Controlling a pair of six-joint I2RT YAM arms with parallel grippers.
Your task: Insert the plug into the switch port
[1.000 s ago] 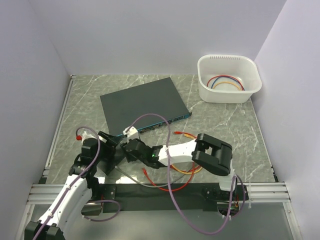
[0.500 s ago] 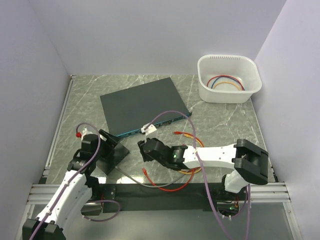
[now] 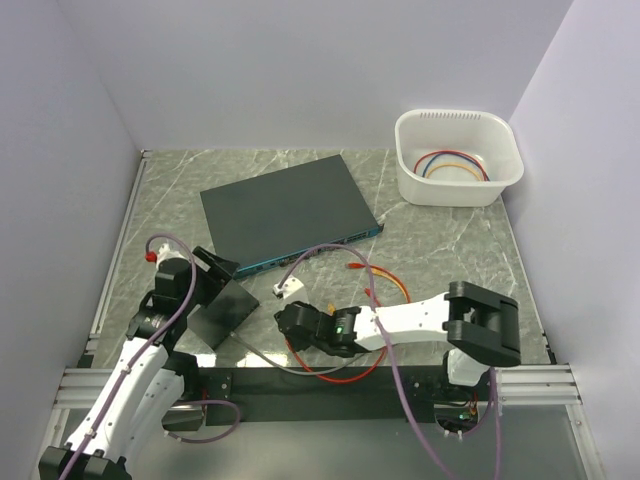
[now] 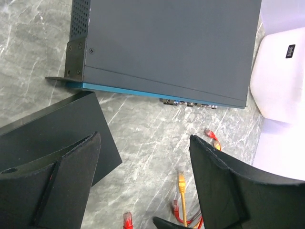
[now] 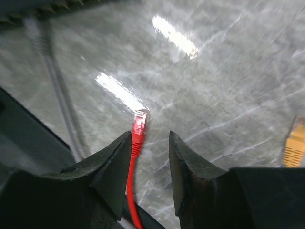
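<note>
The switch (image 3: 285,205) is a flat dark grey box with a teal front edge (image 4: 143,90) and small sockets (image 4: 188,102). A red plug (image 5: 138,126) lies on the marble between my right gripper's fingers, close against the left finger (image 5: 112,162), its red cable running back under the jaws. My right gripper (image 3: 290,322) (image 5: 149,138) is low over the table near the front edge, open with a narrow gap. My left gripper (image 3: 215,285) (image 4: 144,138) hangs wide open and empty in front of the switch.
A black slab (image 3: 225,310) (image 4: 52,133) lies under the left gripper. Loose yellow (image 4: 181,180) and red (image 4: 127,220) plugs and red cable loops (image 3: 335,375) lie nearby. A white bin (image 3: 410,175) with cables stands back right. A white camera mount sits on my right gripper.
My right gripper moved from beside the black slab rightward, then down toward the near edge over the red plug, and its jaws narrowed. The left arm drew back slightly.
</note>
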